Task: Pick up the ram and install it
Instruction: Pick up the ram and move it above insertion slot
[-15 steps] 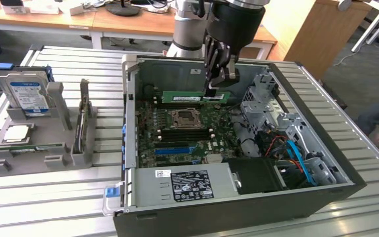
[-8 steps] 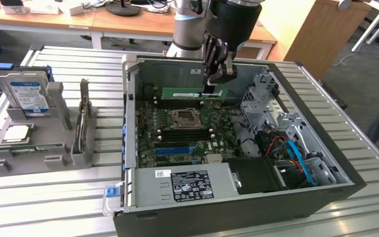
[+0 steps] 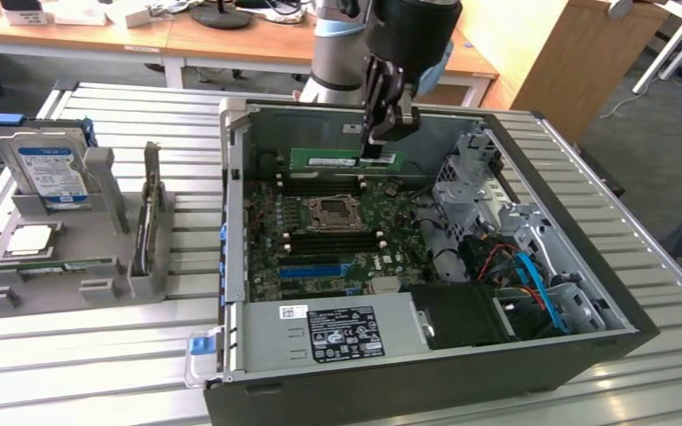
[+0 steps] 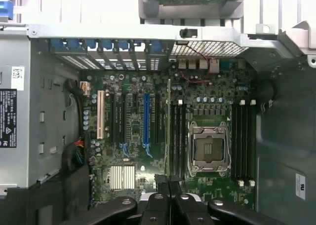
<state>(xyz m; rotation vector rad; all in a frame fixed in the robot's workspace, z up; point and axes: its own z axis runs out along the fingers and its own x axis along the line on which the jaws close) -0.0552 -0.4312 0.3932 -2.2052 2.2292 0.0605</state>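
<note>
Nearest in the exterior view, a slatted metal table (image 3: 81, 373) carries an open black-and-grey computer tower case (image 3: 436, 382) lying on its side. A grey metal power supply box with a black label (image 3: 317, 330) sits at the case's near end. Beyond it lies the green motherboard (image 3: 305, 257) with its square silver-framed processor socket (image 3: 331, 211) and rows of black memory slots (image 3: 323, 235). Off to the exterior view's left, well apart from the case, a grey moulded holder (image 3: 139, 266) keeps a blue-labelled hard drive (image 3: 47, 169) upright. The holder also has a square silver processor chip (image 3: 31, 240) lying flat and a second green stick (image 3: 148, 217) standing on edge. Farther in, over the motherboard's far side, the dark two-fingered gripper (image 3: 379, 149) points straight down with its jaws pressed together on the ram (image 3: 338, 161). This is a long, narrow green circuit-board stick with a white sticker, pinched near one end and held level on its long edge. In the wrist view the ram (image 4: 169, 131) appears edge-on as a thin line running out from the black fingers (image 4: 160, 195). It runs parallel to and just beside the memory slots next to the socket, and whether it touches the board cannot be told. Behind the case rise the grey robot arm (image 3: 338, 35) and light wooden desks (image 3: 81, 40).
</note>
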